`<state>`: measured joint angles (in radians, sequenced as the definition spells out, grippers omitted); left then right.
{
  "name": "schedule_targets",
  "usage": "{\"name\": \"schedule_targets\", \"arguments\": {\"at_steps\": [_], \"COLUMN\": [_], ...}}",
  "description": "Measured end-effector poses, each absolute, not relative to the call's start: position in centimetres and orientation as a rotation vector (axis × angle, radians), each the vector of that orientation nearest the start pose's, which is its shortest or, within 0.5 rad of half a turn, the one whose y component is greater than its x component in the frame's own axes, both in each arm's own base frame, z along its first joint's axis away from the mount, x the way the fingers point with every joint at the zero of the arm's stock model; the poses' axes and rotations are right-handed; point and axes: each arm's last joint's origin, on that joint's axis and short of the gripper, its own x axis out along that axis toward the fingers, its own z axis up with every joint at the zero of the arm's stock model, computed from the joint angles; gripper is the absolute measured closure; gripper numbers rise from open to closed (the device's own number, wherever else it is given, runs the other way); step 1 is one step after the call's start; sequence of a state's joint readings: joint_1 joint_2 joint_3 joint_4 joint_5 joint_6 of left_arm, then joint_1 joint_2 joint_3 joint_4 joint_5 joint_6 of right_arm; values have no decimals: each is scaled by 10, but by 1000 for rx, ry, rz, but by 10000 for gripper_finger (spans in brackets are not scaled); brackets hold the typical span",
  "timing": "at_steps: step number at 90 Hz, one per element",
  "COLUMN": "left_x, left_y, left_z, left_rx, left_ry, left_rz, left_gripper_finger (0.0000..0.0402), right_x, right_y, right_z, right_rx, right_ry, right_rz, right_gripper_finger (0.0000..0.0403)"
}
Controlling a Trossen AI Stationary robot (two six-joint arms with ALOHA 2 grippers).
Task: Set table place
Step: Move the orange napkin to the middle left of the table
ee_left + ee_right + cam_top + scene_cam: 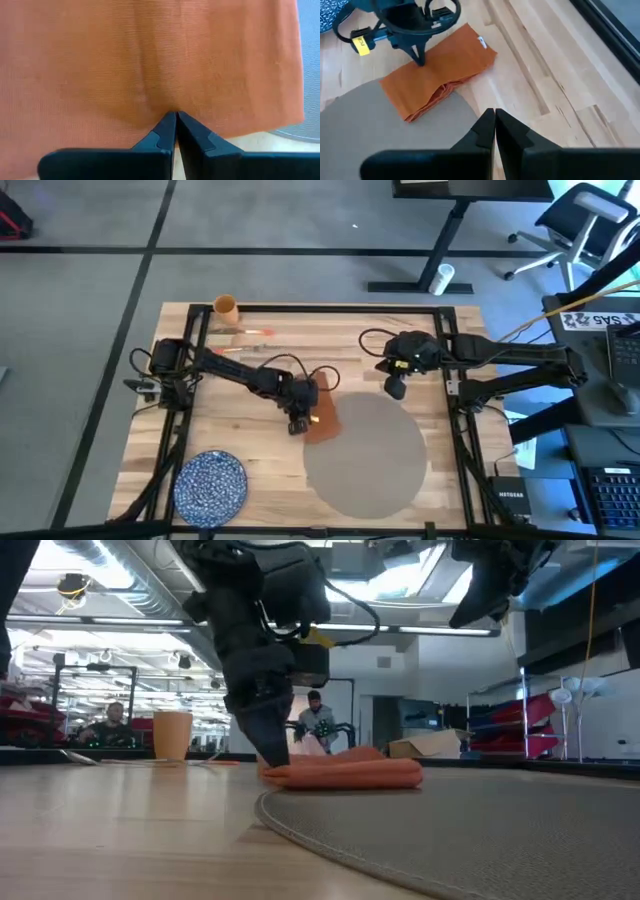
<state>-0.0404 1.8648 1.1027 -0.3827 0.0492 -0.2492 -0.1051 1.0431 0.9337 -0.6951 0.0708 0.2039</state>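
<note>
Your left gripper (297,426) is down on the rust-red rectangular cloth napkin (322,408), its fingers (170,131) pressed together with the tips touching the cloth; you cannot tell whether any fabric is caught between them. The napkin lies folded on the light wooden plank worktop (250,410), its lower end overlapping the left rim of the large flat round grey-beige placemat (365,455), which lies on the worktop's right half, toward the near edge.

Your right gripper (394,388) hangs high in the air near the placemat's far rim, fingers (492,131) together on nothing.

Around you: a blue speckled round plate (211,483) sits at the near left corner, well apart from the placemat. An orange cup (226,306) stands at the far left edge, with thin orange-tipped utensils (254,332) lying near it. Nothing sits between the napkin and the placemat.

A small white tag (482,43) shows on the napkin's far corner, and a yellow label (360,44) on the left arm's wrist; neither is legible.
</note>
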Motion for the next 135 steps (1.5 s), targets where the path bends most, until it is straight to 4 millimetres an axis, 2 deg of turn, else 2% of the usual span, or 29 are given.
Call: {"name": "schedule_targets", "arguments": {"at_steps": [13,23,62,80,89,100,117,135], "left_x": [354,350,330,323,320,317,310,313], "left_y": [-23,-23,1,5,3,-9,-29,-29], "left_z": [143,150,240,264,264,257,230,199], "left_rx": [-217,-220,-209,-208,-198,-202,-233,-274], "left_ry": [1154,1159,822,706,732,764,810,806], "left_rz": [53,57,168,164,161,136,103,121], "left_gripper_finger": [402,402,402,402,402,402,402,402], "right_x": [202,200,190,188,187,187,188,188], "right_y": [-23,-23,-22,-22,-22,-22,-22,-23], "right_z": [294,295,305,307,307,307,307,307], "right_rx": [206,202,191,204,202,202,212,206], "right_ry": [802,796,739,727,720,720,719,713], "right_rz": [-249,-245,-237,-242,-250,-255,-263,-280], "right_gripper_finger": [403,403,403,403,403,403,403,403]}}
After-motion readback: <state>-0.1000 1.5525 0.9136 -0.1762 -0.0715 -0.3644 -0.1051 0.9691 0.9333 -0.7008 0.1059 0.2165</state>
